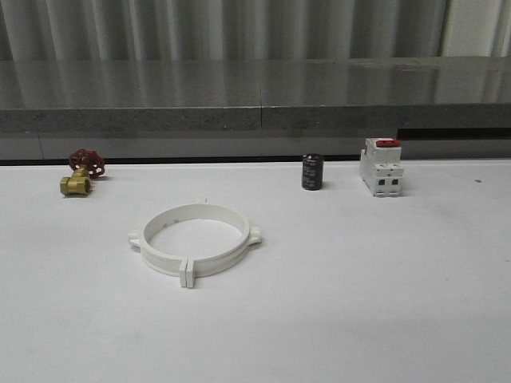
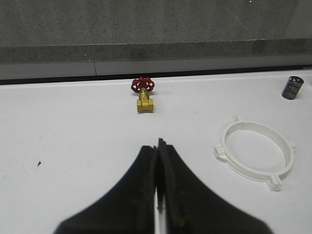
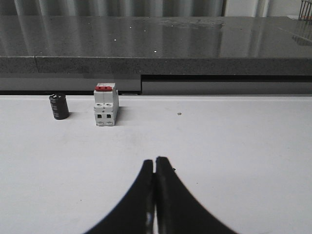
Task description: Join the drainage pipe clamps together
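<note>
Nearest the robot, the left gripper [image 2: 157,146] hangs over bare white table [image 1: 383,303] with its two dark fingers pressed together and nothing between them; the right gripper [image 3: 155,163] is likewise closed and empty above open tabletop. Next out, in the front view, the two white pipe clamps [image 1: 195,238] lie flat left of centre, their halves meeting to form one wide ring, with paired tabs touching at about 6 o'clock on the ring and small tabs at 3 and 9 o'clock. From the left wrist camera the ring [image 2: 257,151] sits well apart from the fingers. Farther back, a brass valve [image 1: 81,172] with a red handwheel lies at the ring's 10 o'clock, a small black cylinder [image 1: 311,172] at 1 o'clock, and a white switch [image 1: 380,167] with a red top just beyond it toward 2 o'clock.
</note>
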### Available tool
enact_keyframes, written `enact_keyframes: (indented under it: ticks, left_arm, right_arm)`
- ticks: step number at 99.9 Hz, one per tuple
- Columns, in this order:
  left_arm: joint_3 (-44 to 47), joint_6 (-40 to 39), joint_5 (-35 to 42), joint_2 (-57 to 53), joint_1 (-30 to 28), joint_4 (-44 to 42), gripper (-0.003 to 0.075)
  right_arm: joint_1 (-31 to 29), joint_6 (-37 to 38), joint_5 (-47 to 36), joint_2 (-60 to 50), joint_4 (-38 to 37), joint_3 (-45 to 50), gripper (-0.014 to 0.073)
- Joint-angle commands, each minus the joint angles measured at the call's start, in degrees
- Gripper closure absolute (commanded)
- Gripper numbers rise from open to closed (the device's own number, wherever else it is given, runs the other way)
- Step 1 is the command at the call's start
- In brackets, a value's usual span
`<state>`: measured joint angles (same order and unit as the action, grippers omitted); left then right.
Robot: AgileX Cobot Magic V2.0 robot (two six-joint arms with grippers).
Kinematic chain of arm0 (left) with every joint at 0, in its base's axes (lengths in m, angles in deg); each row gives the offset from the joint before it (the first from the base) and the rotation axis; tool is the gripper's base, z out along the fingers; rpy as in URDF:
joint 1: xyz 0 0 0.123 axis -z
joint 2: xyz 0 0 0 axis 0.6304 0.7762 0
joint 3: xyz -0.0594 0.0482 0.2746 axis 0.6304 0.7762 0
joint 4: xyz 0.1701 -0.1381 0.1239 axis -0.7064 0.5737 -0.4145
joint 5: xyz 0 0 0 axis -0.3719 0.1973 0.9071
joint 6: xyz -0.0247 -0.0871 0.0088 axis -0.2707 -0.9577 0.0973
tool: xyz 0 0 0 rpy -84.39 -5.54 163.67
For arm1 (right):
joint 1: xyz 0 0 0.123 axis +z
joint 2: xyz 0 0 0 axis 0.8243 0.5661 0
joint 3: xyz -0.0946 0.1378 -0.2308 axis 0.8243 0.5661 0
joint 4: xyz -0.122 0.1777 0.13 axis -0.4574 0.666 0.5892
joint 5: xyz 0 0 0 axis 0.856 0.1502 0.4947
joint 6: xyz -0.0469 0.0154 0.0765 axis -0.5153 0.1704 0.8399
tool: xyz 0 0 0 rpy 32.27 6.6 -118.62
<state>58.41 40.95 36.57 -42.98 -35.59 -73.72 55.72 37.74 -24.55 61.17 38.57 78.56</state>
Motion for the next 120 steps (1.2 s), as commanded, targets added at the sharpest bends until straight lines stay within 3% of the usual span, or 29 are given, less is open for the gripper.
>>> enact_keyframes:
  ticks: [1, 40, 50, 67, 82, 99, 120]
  left_arm:
    - [-1.5, 0.0, 4.2, 0.2, 0.3, 1.1, 0.0741]
    - [-1.2, 0.0, 4.3, 0.2, 0.3, 1.1, 0.0741]
    - [0.4, 0.0, 9.2, 0.2, 0.3, -0.5, 0.0741]
    - [8.0, -0.3, 22.9, -1.7, 0.3, -5.6, 0.0741]
    - [15.9, -1.1, 30.3, -6.8, 0.3, -8.7, 0.0741]
    - [24.1, -12.0, 31.2, -15.1, 0.3, -16.3, 0.0741]
    - [30.4, -13.5, 29.9, -23.7, 0.3, -16.9, 0.0741]
  right_arm:
    - [-0.3, -0.4, -5.1, -1.0, -0.1, -0.9, 0.0661]
    - [-0.3, -0.4, -5.1, -1.0, -0.1, -0.9, 0.0661]
    - [-0.3, -0.4, -5.1, -1.0, -0.1, -0.9, 0.0661]
    - [-0.3, -0.4, -5.1, -1.0, -0.1, -0.9, 0.0661]
    - [-0.3, -0.4, -5.1, -1.0, -0.1, -0.9, 0.0661]
    - [-0.3, -0.4, -5.1, -1.0, -0.1, -0.9, 0.0661]
    - [-0.3, -0.4, -5.1, -1.0, -0.1, -0.9, 0.0661]
